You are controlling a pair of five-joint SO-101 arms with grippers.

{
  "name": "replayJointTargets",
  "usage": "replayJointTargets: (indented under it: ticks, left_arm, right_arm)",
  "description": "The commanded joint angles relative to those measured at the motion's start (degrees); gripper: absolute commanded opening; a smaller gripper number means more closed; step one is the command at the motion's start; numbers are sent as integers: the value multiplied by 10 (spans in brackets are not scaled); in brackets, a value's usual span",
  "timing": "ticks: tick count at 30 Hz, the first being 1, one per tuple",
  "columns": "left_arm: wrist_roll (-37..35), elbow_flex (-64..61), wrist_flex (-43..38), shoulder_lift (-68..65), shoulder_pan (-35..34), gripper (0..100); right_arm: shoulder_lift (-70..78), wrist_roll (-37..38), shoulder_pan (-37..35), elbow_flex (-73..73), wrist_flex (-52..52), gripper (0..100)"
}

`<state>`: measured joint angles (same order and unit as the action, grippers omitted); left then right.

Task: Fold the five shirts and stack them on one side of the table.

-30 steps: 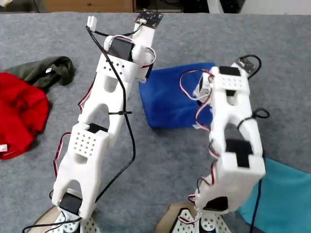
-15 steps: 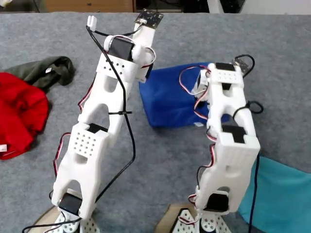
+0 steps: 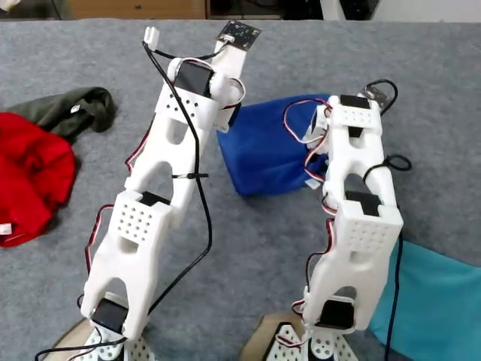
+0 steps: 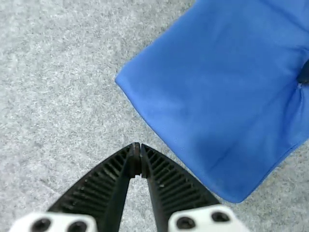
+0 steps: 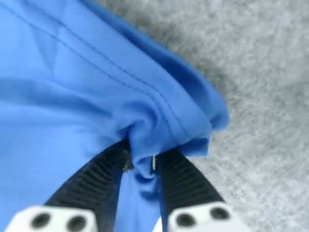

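A folded blue shirt (image 3: 263, 150) lies in the middle of the grey table (image 3: 443, 98) between the two arms. My right gripper (image 5: 140, 166) is shut on a bunched fold at the blue shirt's (image 5: 72, 82) hemmed edge. My left gripper (image 4: 137, 159) is shut with nothing in it, hovering over bare table just off a corner of the blue shirt (image 4: 227, 92). A red shirt (image 3: 30, 177) and a dark green shirt (image 3: 68, 109) lie crumpled at the left side. A teal shirt (image 3: 436, 308) lies at the lower right.
The left arm (image 3: 161, 180) stretches across the table's left half, with a black cable (image 3: 199, 218) hanging off it. The right arm (image 3: 353, 210) stands over the blue shirt's right edge. Bare grey table shows along the far side.
The right arm has swung left and stretched forward over the blue shirt's edge, and the shirt has shifted slightly. The left arm has edged a little to the right.
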<state>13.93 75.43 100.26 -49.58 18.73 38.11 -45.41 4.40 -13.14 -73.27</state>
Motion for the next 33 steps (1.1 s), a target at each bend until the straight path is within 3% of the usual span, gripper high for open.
replayJointTargets:
  ticks: [1,6,11,21,27,33]
  left_arm:
    - [5,7,4,8,8,20]
    - [5,7,4,8,7,20]
    - [5,8,4,7,5,20]
    - [6,8,4,12,4,20]
    - [6,8,4,13,5,20]
    - [6,8,4,13,7,20]
  right_arm:
    - [13,4,0,-48,-23,4]
    - [13,6,6,-133,-73,4]
    - [13,55,24,-214,-99,4]
    - [14,168,95,-344,-273,4]
    - [-33,242,176,-317,-290,3]
    - [-174,314,254,-180,-290,3]
